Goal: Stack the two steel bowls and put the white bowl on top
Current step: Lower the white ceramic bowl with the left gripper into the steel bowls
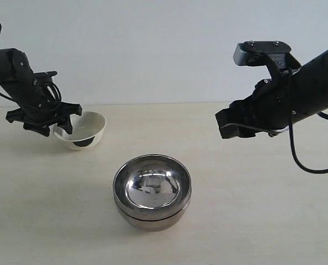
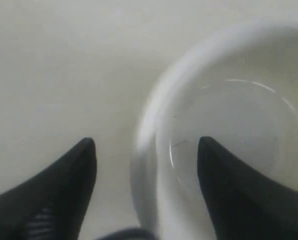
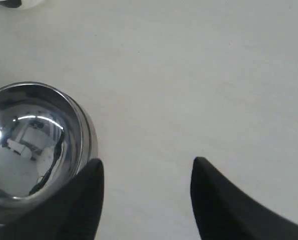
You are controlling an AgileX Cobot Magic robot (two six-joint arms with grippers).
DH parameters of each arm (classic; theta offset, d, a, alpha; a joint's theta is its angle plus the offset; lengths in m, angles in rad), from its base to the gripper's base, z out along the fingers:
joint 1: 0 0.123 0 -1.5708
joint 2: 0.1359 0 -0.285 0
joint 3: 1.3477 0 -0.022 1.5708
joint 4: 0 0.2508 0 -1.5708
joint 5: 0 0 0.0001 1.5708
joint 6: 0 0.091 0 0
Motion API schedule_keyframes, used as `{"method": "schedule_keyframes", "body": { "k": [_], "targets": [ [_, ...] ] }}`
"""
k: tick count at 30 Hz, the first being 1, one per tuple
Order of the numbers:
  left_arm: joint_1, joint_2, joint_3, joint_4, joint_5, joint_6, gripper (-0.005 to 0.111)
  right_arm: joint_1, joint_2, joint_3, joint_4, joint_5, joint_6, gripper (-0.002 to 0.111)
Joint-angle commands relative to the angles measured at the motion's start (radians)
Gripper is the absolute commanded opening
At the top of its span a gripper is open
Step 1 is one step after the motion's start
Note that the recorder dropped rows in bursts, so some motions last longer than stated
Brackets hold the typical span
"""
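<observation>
The two steel bowls (image 1: 152, 190) sit nested one inside the other at the table's middle, and they also show in the right wrist view (image 3: 28, 145). The white bowl (image 1: 85, 128) with its dark base is at the back left and looks tilted. My left gripper (image 1: 58, 128) is open and straddles the white bowl's rim (image 2: 149, 125), one finger inside and one outside, with gaps on both sides (image 2: 146, 142). My right gripper (image 1: 230, 130) hangs open and empty above the table to the right of the steel bowls (image 3: 147, 162).
The pale table (image 1: 252, 210) runs back to a plain white wall. The right arm's cable (image 1: 296, 154) loops down at the far right.
</observation>
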Motion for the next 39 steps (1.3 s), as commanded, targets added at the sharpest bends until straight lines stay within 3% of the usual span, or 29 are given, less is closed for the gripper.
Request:
{"method": "schedule_keyframes", "body": {
  "k": [1,2,3,6,7,16,20,24,28,32,39],
  "targets": [
    [-0.001,0.031,0.001,-0.119,-0.008,0.086,0.054,-0.001,-0.001,-0.004,-0.002,-0.005,-0.005,0.047],
    [-0.001,0.035,0.001,-0.148,-0.006,0.102,0.050,-0.001,-0.001,-0.004,-0.002,-0.005,-0.005,0.047],
    [-0.001,0.035,0.001,-0.176,-0.006,0.115,0.035,-0.001,-0.001,-0.004,-0.002,-0.005,-0.005,0.047],
    [-0.001,0.035,0.001,-0.176,-0.003,0.127,0.008,-0.001,-0.001,-0.004,-0.002,-0.002,-0.005,0.047],
    [-0.001,0.035,0.001,-0.176,0.006,0.152,0.004,-0.001,-0.001,-0.004,-0.002,-0.002,-0.005,0.047],
    [0.004,-0.111,-0.023,-0.122,0.283,0.201,0.004,-0.001,-0.001,-0.004,0.007,0.010,0.010,0.047],
    [0.004,-0.269,0.064,-0.296,0.339,0.276,0.004,-0.009,-0.001,-0.004,-0.005,0.014,0.045,0.047],
    [-0.013,-0.352,0.162,-0.413,0.365,0.360,0.004,-0.084,-0.003,-0.004,-0.024,0.070,0.087,0.047],
    [-0.099,-0.426,0.311,-0.423,0.330,0.357,0.004,-0.197,-0.029,-0.002,-0.024,0.147,0.109,0.032],
    [-0.203,-0.437,0.379,-0.401,0.286,0.357,0.004,-0.240,-0.076,-0.002,-0.028,0.222,0.106,0.003],
    [-0.321,-0.437,0.383,-0.409,0.206,0.329,0.004,-0.240,-0.182,-0.002,-0.151,0.284,0.150,0.000]
  ]
}}
